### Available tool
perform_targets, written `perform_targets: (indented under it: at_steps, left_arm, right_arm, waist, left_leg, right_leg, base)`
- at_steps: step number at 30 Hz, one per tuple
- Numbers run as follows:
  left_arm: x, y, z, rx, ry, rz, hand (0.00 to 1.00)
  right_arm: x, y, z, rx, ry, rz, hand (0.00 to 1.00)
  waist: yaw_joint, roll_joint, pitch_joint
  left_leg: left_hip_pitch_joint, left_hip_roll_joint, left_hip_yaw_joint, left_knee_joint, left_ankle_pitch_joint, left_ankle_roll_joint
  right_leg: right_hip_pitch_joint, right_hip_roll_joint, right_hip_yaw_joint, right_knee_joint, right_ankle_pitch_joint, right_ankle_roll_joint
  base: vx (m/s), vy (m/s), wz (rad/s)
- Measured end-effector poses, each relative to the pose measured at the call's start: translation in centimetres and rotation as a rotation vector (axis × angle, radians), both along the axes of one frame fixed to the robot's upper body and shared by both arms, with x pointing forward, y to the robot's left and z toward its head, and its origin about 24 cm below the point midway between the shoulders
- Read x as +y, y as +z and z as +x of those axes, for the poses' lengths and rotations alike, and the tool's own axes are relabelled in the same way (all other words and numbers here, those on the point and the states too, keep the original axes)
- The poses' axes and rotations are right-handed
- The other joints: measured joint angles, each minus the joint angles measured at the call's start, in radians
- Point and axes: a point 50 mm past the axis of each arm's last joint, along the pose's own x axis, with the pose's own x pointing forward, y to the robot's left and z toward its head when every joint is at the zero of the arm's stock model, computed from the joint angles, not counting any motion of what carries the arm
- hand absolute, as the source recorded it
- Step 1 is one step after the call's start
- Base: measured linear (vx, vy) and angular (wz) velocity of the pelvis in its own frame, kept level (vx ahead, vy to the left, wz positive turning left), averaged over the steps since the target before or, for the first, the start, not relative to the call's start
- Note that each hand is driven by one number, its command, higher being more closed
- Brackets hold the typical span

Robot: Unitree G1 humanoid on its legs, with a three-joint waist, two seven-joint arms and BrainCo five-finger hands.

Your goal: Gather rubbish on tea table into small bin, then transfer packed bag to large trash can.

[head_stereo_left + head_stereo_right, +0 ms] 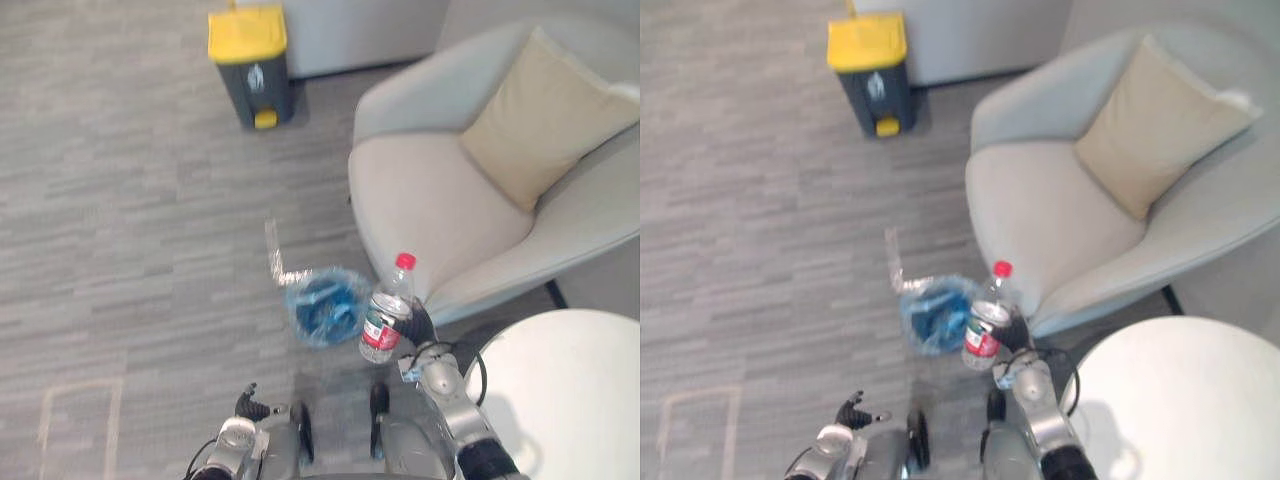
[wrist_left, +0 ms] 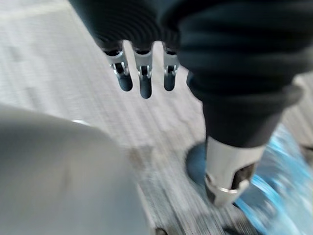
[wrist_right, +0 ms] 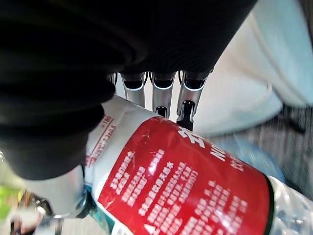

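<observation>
My right hand [image 1: 418, 330] grips bottle [image 1: 387, 322] at labelled middle, fingers [image 3: 161, 93] curled round it. Firm mid-body hold keeps it near upright, red cap up, likely for clean drop into small bin [image 1: 325, 305]. Bottle hangs clear of floor, just beside bin's blue-lined rim on armchair [image 1: 430, 200] side, seemingly not yet over opening. White table [image 1: 570, 390] near. My left hand [image 1: 250, 405] low, empty, fingers relaxed, straight. Large trash can [image 1: 250, 65] well apart, lid down, wanted for bag step.

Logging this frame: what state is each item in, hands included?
bottle: red cap on, slightly tilted, held.
small bin: open, blue bag lining it.
large trash can: yellow lid shut.
right hand: shut on the bottle.
left hand: open, empty.
</observation>
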Motion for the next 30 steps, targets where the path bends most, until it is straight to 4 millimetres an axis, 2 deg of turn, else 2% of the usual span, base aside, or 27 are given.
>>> perform_targets:
  at_steps: [1,4,7,8,10,12,15,18,21,25,30]
  left_arm:
    - [0.2,0.7,1.1,-0.046,0.050,-0.021,0.00]
    - [0.3,2.0,3.1,-0.136,0.134,-0.053,0.00]
    - [-0.3,3.5,5.2,-0.225,0.210,-0.110,0.00]
    - [-0.3,4.7,6.5,-0.285,0.245,-0.128,0.00]
    - [-0.5,5.9,7.7,-0.354,0.281,-0.153,0.00]
    - [-0.7,7.8,9.2,-0.441,0.289,-0.169,0.00]
    - [-1.6,10.3,10.4,-0.576,0.283,-0.218,0.00]
    - [-2.2,11.9,10.7,-0.669,0.275,-0.249,0.00]
    - [-1.8,12.5,10.6,-0.709,0.292,-0.269,0.00]
    - [-1.8,13.2,10.4,-0.752,0.289,-0.280,0.00]
    - [-1.9,13.7,10.3,-0.784,0.255,-0.276,0.00]
  right_arm:
    - [0.1,0.8,0.7,-0.027,-0.007,-0.007,1.00]
    - [0.4,2.2,1.7,-0.079,-0.012,-0.047,1.00]
    - [0.6,4.9,3.4,-0.184,-0.024,-0.094,1.00]
    - [0.6,6.5,4.3,-0.237,-0.031,-0.109,1.00]
    - [0.9,8.8,5.5,-0.316,-0.046,-0.128,1.00]
    - [1.1,11.9,6.7,-0.419,-0.065,-0.148,1.00]
    - [0.5,15.3,7.6,-0.525,-0.096,-0.166,1.00]
    - [-0.8,17.6,8.1,-0.597,-0.148,-0.190,1.00]
    - [-1.8,19.0,8.4,-0.629,-0.187,-0.202,1.00]
    - [-3.0,20.4,8.5,-0.673,-0.245,-0.214,1.00]
    - [-4.9,21.2,9.0,-0.674,-0.318,-0.207,1.00]
  waist:
    - [0.007,-0.001,0.034]
    - [0.040,-0.008,0.063]
    - [0.044,-0.010,0.078]
    - [0.053,-0.018,0.093]
    - [0.059,-0.026,0.109]
    - [0.063,-0.034,0.128]
    - [0.073,-0.038,0.141]
    - [0.092,-0.038,0.142]
    - [0.101,-0.038,0.144]
    - [0.107,-0.039,0.144]
    - [0.107,-0.039,0.144]
  left_leg:
    - [-0.050,-0.004,-0.012,0.022,0.004,0.002]
    - [-0.163,-0.007,-0.028,0.071,0.005,0.006]
    - [-0.321,0.011,-0.012,0.131,0.011,0.007]
    - [-0.373,0.024,0.010,0.146,0.025,0.013]
    - [-0.440,0.027,0.013,0.178,0.026,0.015]
    - [-0.520,0.025,0.014,0.214,0.026,0.018]
    - [-0.608,0.016,0.007,0.244,0.032,0.028]
    - [-0.684,0.006,-0.008,0.274,0.032,0.028]
    - [-0.735,-0.001,-0.030,0.294,0.032,0.027]
    - [-0.772,-0.011,-0.034,0.294,0.038,0.021]
    - [-0.807,-0.018,-0.043,0.292,0.045,0.016]
  right_leg:
    - [-0.047,-0.013,-0.017,0.038,-0.007,-0.002]
    - [-0.153,-0.038,-0.050,0.113,-0.027,-0.009]
    - [-0.295,-0.066,-0.079,0.197,-0.052,-0.013]
    - [-0.350,-0.074,-0.081,0.224,-0.054,-0.015]
    - [-0.417,-0.083,-0.080,0.261,-0.057,-0.017]
    - [-0.499,-0.094,-0.077,0.306,-0.066,-0.019]
    - [-0.588,-0.110,-0.076,0.352,-0.080,-0.022]
    - [-0.664,-0.125,-0.077,0.409,-0.108,-0.023]
    - [-0.710,-0.135,-0.081,0.451,-0.131,-0.022]
    - [-0.755,-0.148,-0.081,0.476,-0.147,-0.026]
    - [-0.792,-0.156,-0.085,0.494,-0.156,-0.026]
  base:
    - [-0.26,0.031,0.55]
    - [-0.15,0.004,0.44]
    - [-0.10,-0.009,0.54]
    - [-0.07,-0.006,0.27]
    - [-0.05,0.015,0.09]
    - [-0.04,0.036,0.09]
    - [0.00,0.028,0.17]
    - [0.02,0.009,0.25]
    - [0.03,-0.011,0.27]
    - [0.02,-0.011,0.15]
    - [0.02,-0.014,0.10]
